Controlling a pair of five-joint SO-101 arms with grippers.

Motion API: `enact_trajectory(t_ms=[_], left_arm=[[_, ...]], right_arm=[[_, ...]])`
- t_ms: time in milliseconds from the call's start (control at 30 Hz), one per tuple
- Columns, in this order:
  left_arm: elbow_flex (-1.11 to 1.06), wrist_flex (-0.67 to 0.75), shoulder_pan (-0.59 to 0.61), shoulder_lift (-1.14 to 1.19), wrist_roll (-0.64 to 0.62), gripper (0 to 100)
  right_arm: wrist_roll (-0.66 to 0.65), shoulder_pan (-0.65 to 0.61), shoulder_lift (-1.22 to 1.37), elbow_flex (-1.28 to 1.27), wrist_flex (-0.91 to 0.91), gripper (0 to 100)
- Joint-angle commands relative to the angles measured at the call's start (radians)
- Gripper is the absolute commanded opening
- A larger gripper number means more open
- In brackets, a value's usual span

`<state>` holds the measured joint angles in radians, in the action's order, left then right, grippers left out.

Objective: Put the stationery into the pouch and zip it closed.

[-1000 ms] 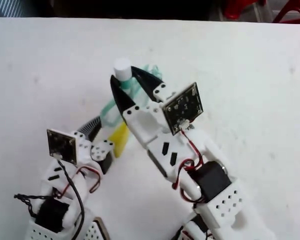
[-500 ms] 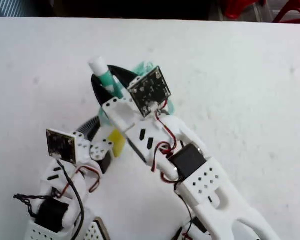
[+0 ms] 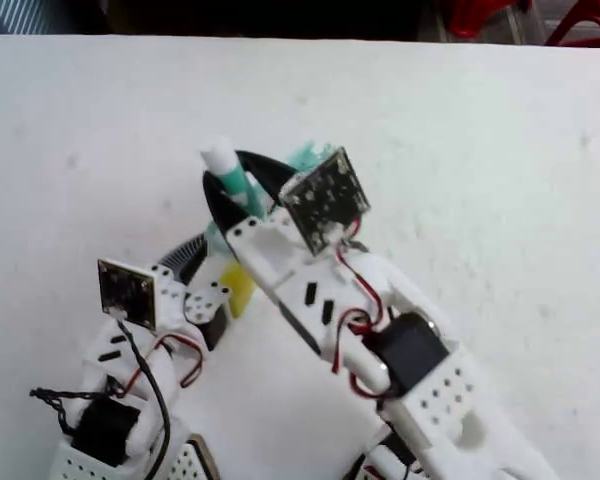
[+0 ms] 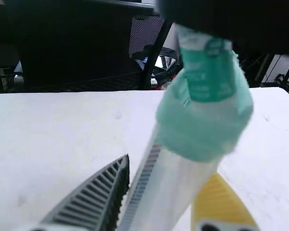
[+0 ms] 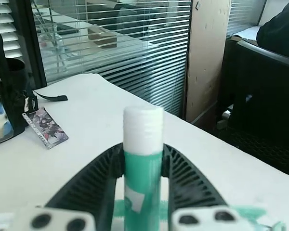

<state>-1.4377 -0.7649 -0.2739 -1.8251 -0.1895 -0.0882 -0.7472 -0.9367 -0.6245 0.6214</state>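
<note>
A glue stick (image 3: 224,166) with a white cap and green body stands tilted between the black fingers of my right gripper (image 3: 236,186), which is shut on it. In the right wrist view the glue stick (image 5: 143,163) rises upright from the right gripper (image 5: 143,159). Its lower end sits in the teal-rimmed mouth of the translucent pouch (image 4: 202,130). My left gripper (image 4: 168,175) grips the pouch between a grey finger (image 4: 98,197) and a yellow one (image 4: 219,204), beside the zip. From above, the left gripper (image 3: 218,272) lies just below the right one, with teal pouch (image 3: 315,160) showing behind.
A small printed card (image 5: 44,126) and a black bag (image 5: 7,91) lie on the white table (image 3: 480,150) beyond the glue stick. The table's far edge (image 3: 300,38) runs along the back. The right arm's body (image 3: 380,340) crosses the table's near middle.
The right arm swung left with the glue stick, then shifted slightly back right and lower. The stick now tilts left over the pouch. The left arm stayed nearly still.
</note>
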Motion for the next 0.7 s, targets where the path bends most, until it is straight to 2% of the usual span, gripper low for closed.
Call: enact_trajectory(t_ms=[0,200,367,467,667], left_arm=[[0.054,0.002,0.015,0.004,-0.015,21],[0.054,0.000,0.015,0.004,-0.015,21],[0.052,0.000,0.015,0.004,-0.015,21],[0.052,0.000,0.015,0.004,-0.015,21],[0.052,0.000,0.013,0.004,-0.015,21]], right_arm=[[0.003,-0.007,-0.067,0.006,0.093,1.7],[0.002,-0.005,-0.085,-0.009,0.122,1.7],[-0.091,-0.007,-0.047,-0.071,0.041,1.7],[-0.083,-0.007,-0.016,-0.061,0.033,2.9],[-0.080,-0.007,-0.005,0.002,0.090,24.0]])
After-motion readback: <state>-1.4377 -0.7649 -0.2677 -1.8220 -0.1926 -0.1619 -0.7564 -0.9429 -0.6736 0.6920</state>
